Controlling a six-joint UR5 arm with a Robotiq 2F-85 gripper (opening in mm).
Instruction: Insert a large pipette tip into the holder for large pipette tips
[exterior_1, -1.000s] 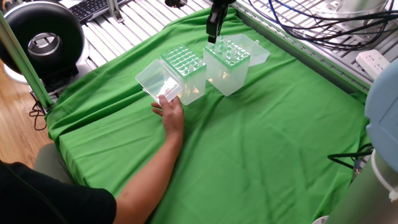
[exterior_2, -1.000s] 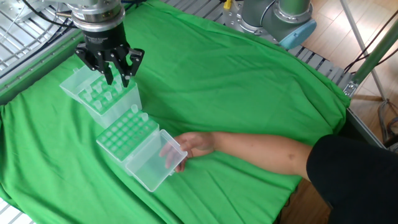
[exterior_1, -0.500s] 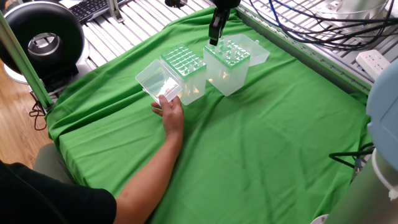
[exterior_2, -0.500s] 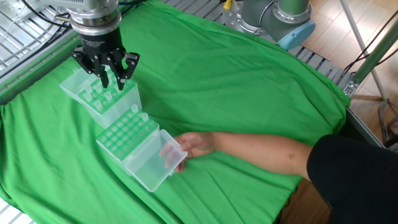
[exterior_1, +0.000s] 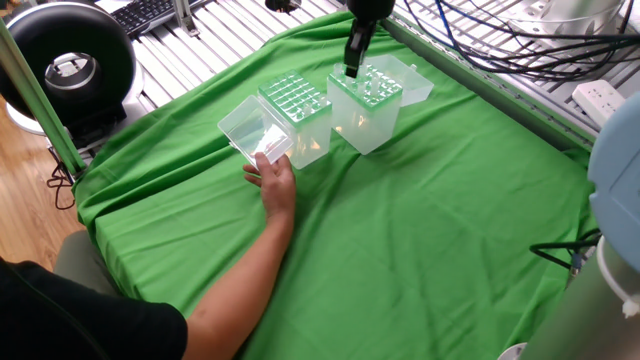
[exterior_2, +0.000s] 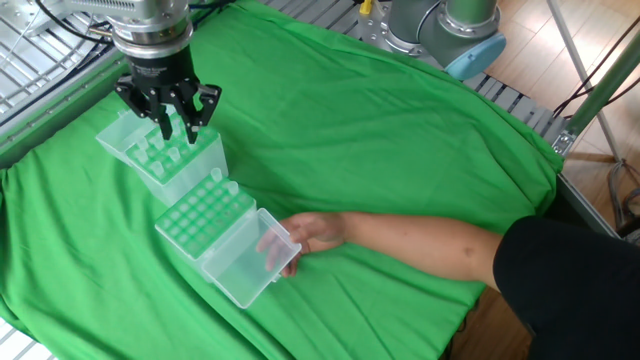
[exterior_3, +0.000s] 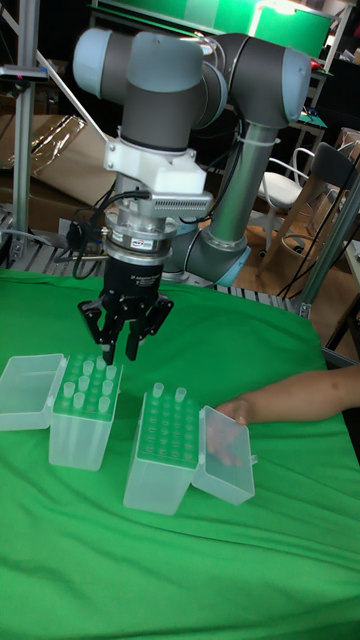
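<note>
Gripper (exterior_3: 119, 352) hangs just above the large-tip holder (exterior_3: 82, 421), black fingers (exterior_2: 163, 122) pointing straight down over its grid top. Fingers sit partly open; whether a tip is pinched between them cannot be told.

Large-tip holder (exterior_1: 366, 108): taller translucent plastic box, oblong in plan, top plate pierced by a grid of holes, several pale tips standing in them. Its clear hinged lid (exterior_3: 29, 392) lies folded open, flat beside the box.

Shorter box (exterior_2: 202, 219): also translucent, with a greenish finer grid, standing just beside the holder. Its clear lid (exterior_1: 256, 134) is swung open and a person's hand (exterior_1: 274, 178) rests against it.

Both boxes stand on the worktop, covered with a matte green cloth (exterior_1: 420, 230), softly creased.
</note>
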